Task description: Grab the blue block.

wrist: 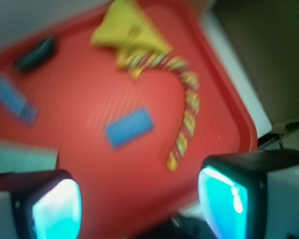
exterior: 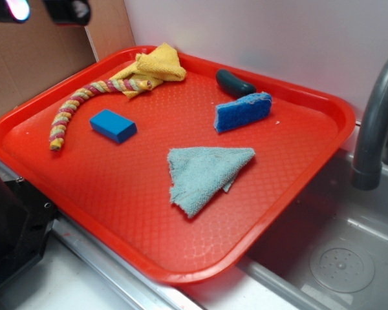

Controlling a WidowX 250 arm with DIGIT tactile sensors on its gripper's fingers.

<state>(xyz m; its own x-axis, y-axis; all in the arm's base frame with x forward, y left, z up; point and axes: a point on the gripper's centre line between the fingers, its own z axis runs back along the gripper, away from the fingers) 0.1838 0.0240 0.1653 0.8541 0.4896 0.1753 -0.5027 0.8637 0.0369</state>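
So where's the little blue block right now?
In the exterior view the blue block lies flat on the red tray's left part, just right of the striped rope, with the blue sponge farther right.

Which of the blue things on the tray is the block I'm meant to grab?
Start at the red tray and go to its left half, by the striped braided rope. The blue block lies flat just right of that rope, apart from it. It is a smooth, solid-blue brick with crisp edges, unlike the rough blue sponge near the far edge or the pale folded cloth mid-tray.
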